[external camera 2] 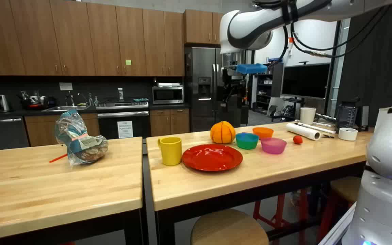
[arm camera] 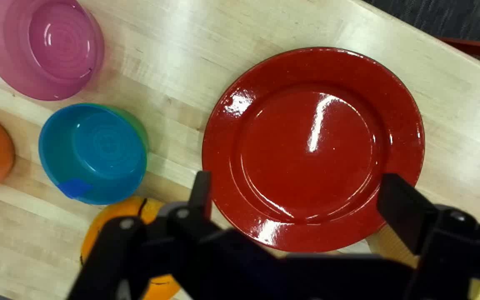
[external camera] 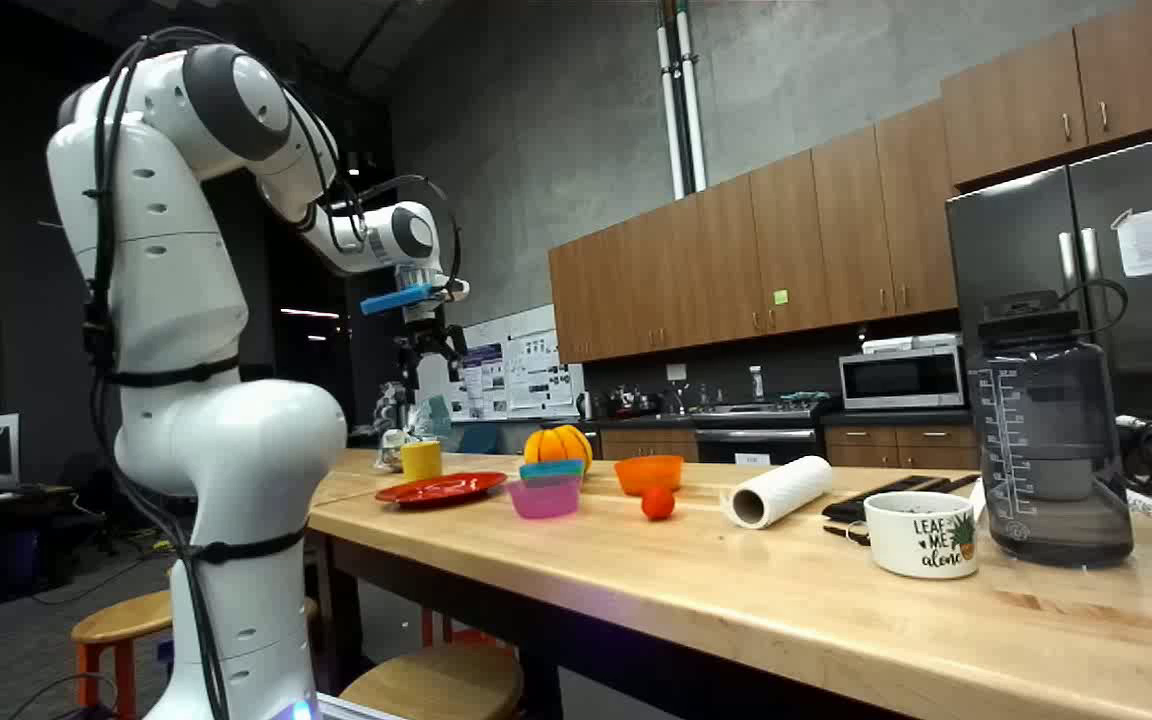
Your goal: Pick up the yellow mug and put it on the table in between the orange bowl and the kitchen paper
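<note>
The yellow mug [external camera: 421, 462] [external camera 2: 171, 151] stands upright on the wooden table [external camera: 696, 590] [external camera 2: 284, 166], beside the red plate. In the wrist view only a yellow sliver [arm camera: 476, 289] shows at the lower right, mostly hidden by my finger. The orange bowl [external camera: 650, 474] [external camera 2: 263, 132] sits farther along; the wrist view shows part of it [arm camera: 3, 152] with dark bits inside. The kitchen paper [external camera: 786, 492] [external camera 2: 303, 131] lies on its side beyond the bowl, out of the wrist view. My gripper [external camera: 433, 348] [external camera 2: 235, 97] [arm camera: 296, 175] is open, empty, pointing down high above the red plate.
The red plate [external camera 2: 212, 157], pink bowl [external camera 2: 273, 145], teal bowl [external camera 2: 247, 141] and orange pumpkin [external camera 2: 223, 132] stand between mug and orange bowl. A small red ball [external camera: 657, 502] lies near the kitchen paper. A white mug [external camera: 921, 535] and bottle [external camera: 1051, 450] stand at the far end.
</note>
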`<control>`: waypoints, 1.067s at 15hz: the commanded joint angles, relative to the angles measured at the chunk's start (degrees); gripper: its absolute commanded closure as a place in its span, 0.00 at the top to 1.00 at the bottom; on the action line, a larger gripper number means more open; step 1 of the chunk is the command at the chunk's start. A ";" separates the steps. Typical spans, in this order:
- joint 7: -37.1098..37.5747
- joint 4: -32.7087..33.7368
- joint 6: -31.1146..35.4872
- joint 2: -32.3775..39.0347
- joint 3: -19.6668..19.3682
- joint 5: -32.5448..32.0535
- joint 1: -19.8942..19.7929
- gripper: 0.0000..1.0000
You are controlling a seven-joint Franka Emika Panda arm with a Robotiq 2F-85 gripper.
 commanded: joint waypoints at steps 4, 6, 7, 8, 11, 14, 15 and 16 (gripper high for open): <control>0.26 0.13 -0.08 0.11 -0.88 -0.29 1.03 1.00; 0.26 0.13 -0.08 0.11 -0.88 -0.29 1.03 1.00; 0.26 0.13 -0.08 0.11 -0.88 -0.29 1.03 1.00; 0.26 0.13 -0.08 0.11 -0.88 -0.29 1.03 1.00; 0.38 0.02 1.80 0.51 -1.16 1.48 1.23 1.00; 1.69 0.19 5.82 1.94 -0.74 3.44 1.54 1.00; 2.18 0.33 7.03 2.54 -0.70 4.36 1.65 1.00; 3.12 0.72 7.94 3.49 -0.47 4.94 1.80 1.00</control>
